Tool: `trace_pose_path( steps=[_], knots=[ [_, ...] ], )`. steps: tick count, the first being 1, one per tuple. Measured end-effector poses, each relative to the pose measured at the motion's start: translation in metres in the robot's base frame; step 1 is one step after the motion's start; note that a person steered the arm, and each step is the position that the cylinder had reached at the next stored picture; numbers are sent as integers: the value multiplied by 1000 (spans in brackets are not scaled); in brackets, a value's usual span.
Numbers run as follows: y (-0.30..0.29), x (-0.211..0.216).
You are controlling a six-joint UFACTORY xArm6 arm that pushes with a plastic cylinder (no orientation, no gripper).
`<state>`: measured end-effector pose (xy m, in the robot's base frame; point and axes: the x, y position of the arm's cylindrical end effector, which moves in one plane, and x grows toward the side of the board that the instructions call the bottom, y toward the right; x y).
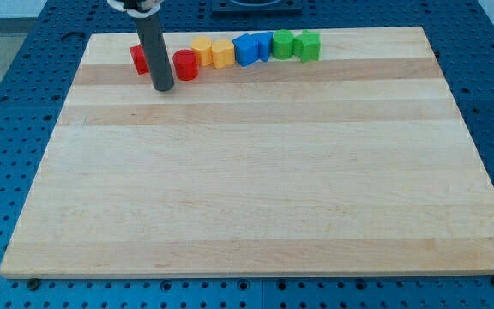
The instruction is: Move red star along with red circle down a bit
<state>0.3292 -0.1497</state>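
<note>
My tip (163, 87) sits between red star (138, 59) and red circle (185, 65), just below both; no jaws, just a rod.

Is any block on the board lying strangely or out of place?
Nothing stands out. All blocks sit in one row along the board's top edge, none toppled. My tip stands between the red star and the red circle, just below them.
</note>
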Motion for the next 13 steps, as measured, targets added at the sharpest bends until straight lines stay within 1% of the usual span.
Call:
trace_pose_path(
  steps=[1,2,3,4,5,6,7,8,9,10,11,13],
  knots=[
    [-9,-6],
    [-69,2],
    [-119,-52],
    [-124,-110],
    [-90,-118],
    [-80,-87],
    [-77,-40],
    [-64,-35],
    [-87,-75],
    [-98,-127],
    [-89,-136],
    [-60,-57]
  ],
)
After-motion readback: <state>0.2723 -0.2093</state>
